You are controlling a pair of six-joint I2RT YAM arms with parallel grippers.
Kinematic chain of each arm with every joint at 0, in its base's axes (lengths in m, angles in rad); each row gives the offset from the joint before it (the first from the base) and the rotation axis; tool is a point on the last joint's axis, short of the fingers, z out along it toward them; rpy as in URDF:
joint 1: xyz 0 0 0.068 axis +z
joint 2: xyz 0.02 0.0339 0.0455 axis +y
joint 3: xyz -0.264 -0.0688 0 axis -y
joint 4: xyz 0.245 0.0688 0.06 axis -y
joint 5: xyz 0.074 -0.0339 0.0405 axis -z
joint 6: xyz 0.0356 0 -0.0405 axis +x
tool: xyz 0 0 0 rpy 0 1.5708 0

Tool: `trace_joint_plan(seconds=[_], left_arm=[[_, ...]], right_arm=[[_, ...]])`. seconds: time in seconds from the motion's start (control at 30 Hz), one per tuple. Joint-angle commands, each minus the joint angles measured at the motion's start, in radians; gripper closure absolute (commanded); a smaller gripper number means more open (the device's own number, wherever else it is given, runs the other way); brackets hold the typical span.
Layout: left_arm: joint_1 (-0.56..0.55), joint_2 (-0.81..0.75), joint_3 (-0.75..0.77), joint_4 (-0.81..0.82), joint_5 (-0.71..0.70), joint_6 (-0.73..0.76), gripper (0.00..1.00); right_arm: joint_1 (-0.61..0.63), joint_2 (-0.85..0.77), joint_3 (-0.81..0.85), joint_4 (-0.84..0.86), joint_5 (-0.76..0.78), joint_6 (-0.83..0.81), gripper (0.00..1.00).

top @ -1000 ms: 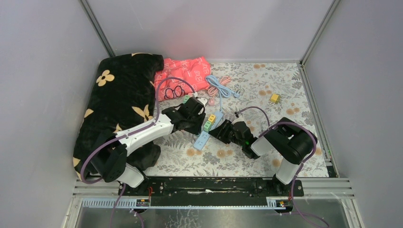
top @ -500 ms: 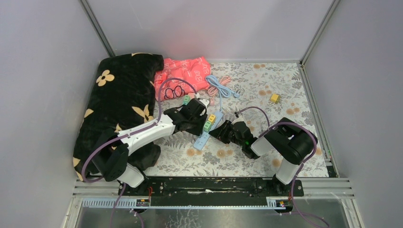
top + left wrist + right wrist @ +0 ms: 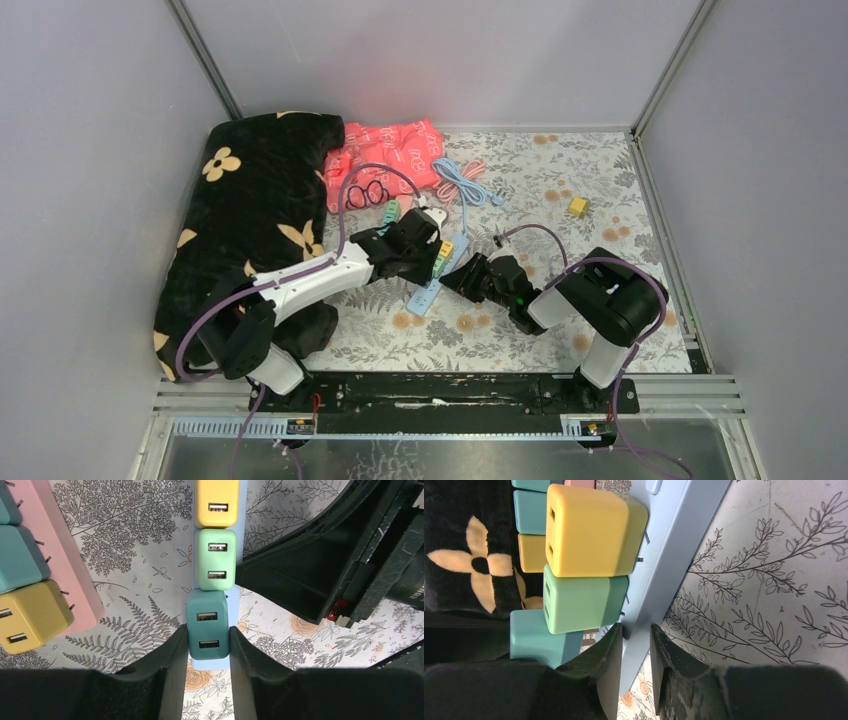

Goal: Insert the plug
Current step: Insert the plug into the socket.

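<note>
A teal plug (image 3: 208,630) with two USB ports sits between the fingers of my left gripper (image 3: 208,632), which is shut on its sides. It hangs over the near end of the light blue power strip (image 3: 234,597), in line with a green plug (image 3: 215,559) and a yellow plug (image 3: 216,502) that stand in the strip. Its prongs are hidden. My right gripper (image 3: 636,630) is shut on the strip's long edge (image 3: 664,565), just beside the green plug (image 3: 579,605). From above, both grippers (image 3: 425,245) (image 3: 462,275) meet at the strip (image 3: 425,298).
A pink power strip (image 3: 75,580) with teal and yellow plugs lies to the left. A black flowered cloth (image 3: 250,200) covers the left side, with a red packet (image 3: 395,150) to the right of its far end. A coiled cable (image 3: 462,185) and a small yellow block (image 3: 578,206) lie farther back.
My left gripper has carried the teal plug slightly to the right, above the blue strip. My right gripper has closed on the strip's edge.
</note>
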Motion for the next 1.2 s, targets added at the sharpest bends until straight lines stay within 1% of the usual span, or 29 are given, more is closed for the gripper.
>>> trace_joint_plan(seconds=[0.0, 0.3, 0.67, 1.17], left_arm=[[-0.004, 0.027, -0.011, 0.089, -0.034, 0.021, 1.0], [-0.005, 0.041, -0.022, 0.103, -0.028, 0.022, 1.0], [-0.008, 0.057, -0.023, 0.113, 0.03, 0.01, 1.0], [-0.012, 0.071, -0.02, 0.128, 0.032, -0.007, 1.0]], right_arm=[[0.022, 0.002, 0.009, -0.039, -0.015, -0.036, 0.69], [0.022, 0.002, 0.01, -0.039, -0.015, -0.038, 0.69], [0.022, 0.0, 0.015, -0.042, -0.021, -0.037, 0.69], [0.023, 0.0, 0.013, -0.039, -0.025, -0.039, 0.69]])
